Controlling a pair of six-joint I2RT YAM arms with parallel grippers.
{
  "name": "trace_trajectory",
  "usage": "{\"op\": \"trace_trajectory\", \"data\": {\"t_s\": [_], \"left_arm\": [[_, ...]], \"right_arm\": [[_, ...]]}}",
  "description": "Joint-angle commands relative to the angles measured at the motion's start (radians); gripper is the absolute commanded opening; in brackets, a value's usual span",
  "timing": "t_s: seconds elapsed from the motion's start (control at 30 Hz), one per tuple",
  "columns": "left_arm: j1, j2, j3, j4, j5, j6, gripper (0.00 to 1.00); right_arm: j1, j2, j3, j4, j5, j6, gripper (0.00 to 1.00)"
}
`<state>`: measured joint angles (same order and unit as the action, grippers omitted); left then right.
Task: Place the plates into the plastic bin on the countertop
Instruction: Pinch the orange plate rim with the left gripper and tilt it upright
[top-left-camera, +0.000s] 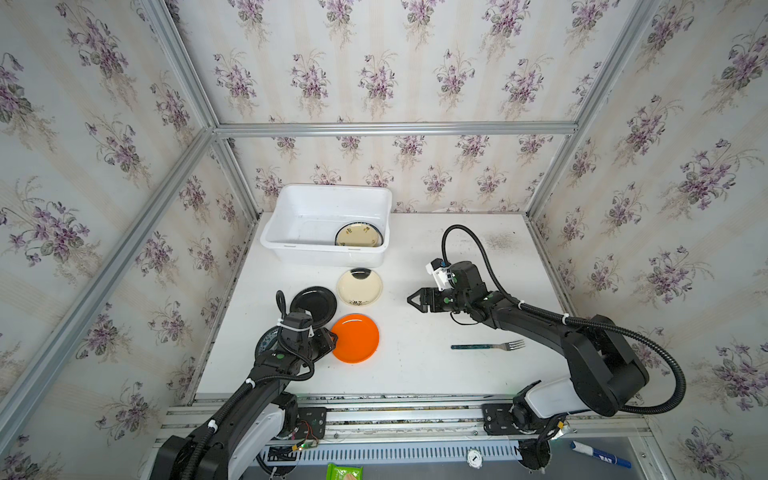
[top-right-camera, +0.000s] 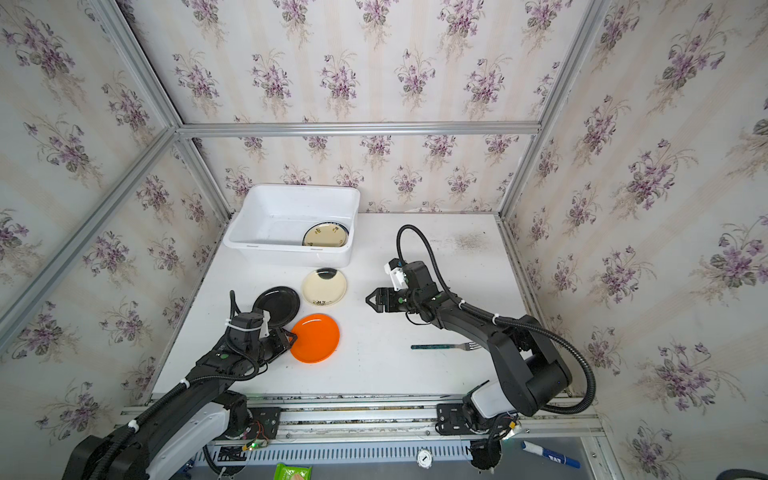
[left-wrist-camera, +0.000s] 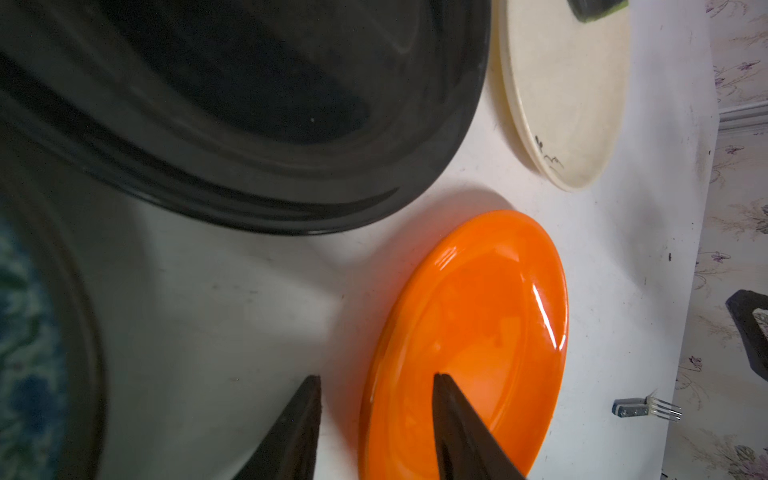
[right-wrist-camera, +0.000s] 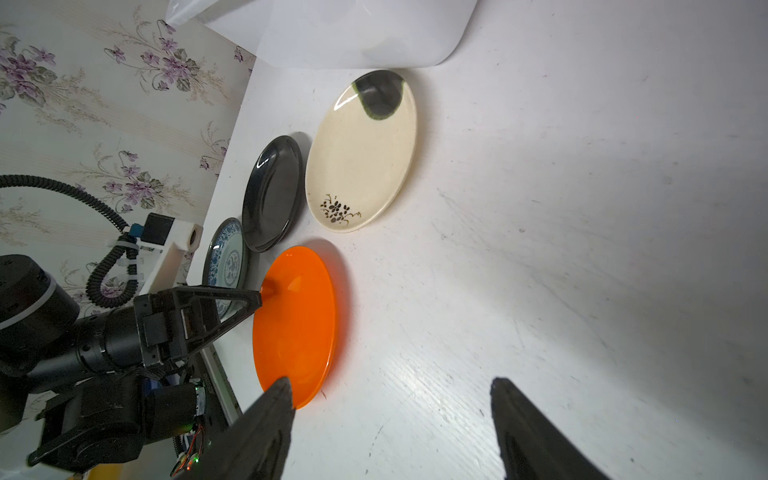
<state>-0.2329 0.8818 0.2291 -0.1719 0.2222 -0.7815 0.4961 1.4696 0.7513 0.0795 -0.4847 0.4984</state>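
An orange plate (top-left-camera: 356, 338) lies on the countertop (top-left-camera: 415, 370) in both top views. My left gripper (top-left-camera: 334, 338) is at its left rim and open. In the left wrist view one finger (left-wrist-camera: 453, 407) is over the orange plate (left-wrist-camera: 478, 316) and the other sits beside the rim, with a gap. A black plate (top-left-camera: 316, 303), a cream plate (top-left-camera: 360, 287) and a blue-patterned plate (right-wrist-camera: 226, 257), partly under the left arm, lie nearby. The plastic bin (top-left-camera: 332, 187) holds one cream plate (top-left-camera: 358, 235). My right gripper (top-left-camera: 415, 300) hovers open and empty to the right of the cream plate.
A dark-handled fork (top-left-camera: 486, 345) lies on the countertop in front of the right forearm. Aluminium framing and wallpapered walls close in the left, back and right sides. The bin stands at the back left against the wall.
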Motion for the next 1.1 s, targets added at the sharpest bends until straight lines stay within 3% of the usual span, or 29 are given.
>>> {"op": "trace_trajectory", "data": {"t_s": [0.0,0.3,0.47,0.8,1.07], "left_arm": [[-0.015,0.037,0.005,0.054,0.006,-0.005,0.42],[-0.040,0.177,0.045,0.093,0.048,0.039,0.33],[-0.050,0.213,0.061,0.115,0.053,0.041,0.20],[-0.057,0.188,0.078,0.132,0.060,0.039,0.04],[-0.058,0.135,0.096,0.132,0.072,0.029,0.00]], "right_arm": [[0.001,-0.005,0.003,0.019,0.006,0.002,0.77],[0.001,-0.009,-0.007,0.016,0.011,0.002,0.77],[0.001,-0.015,-0.009,0.013,0.018,0.003,0.77],[0.001,-0.020,-0.013,0.009,0.025,0.008,0.77],[0.001,-0.009,-0.013,0.034,0.009,0.033,0.77]]}}
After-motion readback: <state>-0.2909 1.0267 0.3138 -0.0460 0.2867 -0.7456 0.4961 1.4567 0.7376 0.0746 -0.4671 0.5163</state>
